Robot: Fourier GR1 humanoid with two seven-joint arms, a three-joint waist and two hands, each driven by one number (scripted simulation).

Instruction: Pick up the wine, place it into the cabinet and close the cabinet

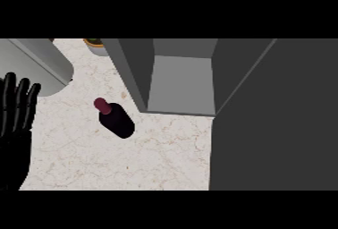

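At the left edge the left hand (16,117) is seen resting, fingers straight up and released, nothing held. The wine bottle (116,119) is found standing on the marble counter (99,161), well apart from that hand and just left of the open cabinet (181,85), whose door (277,125) is swung wide.

Table (99,165): pale marble top with fine brown veining. A grey rounded appliance (36,60) occupies the upper-left corner.
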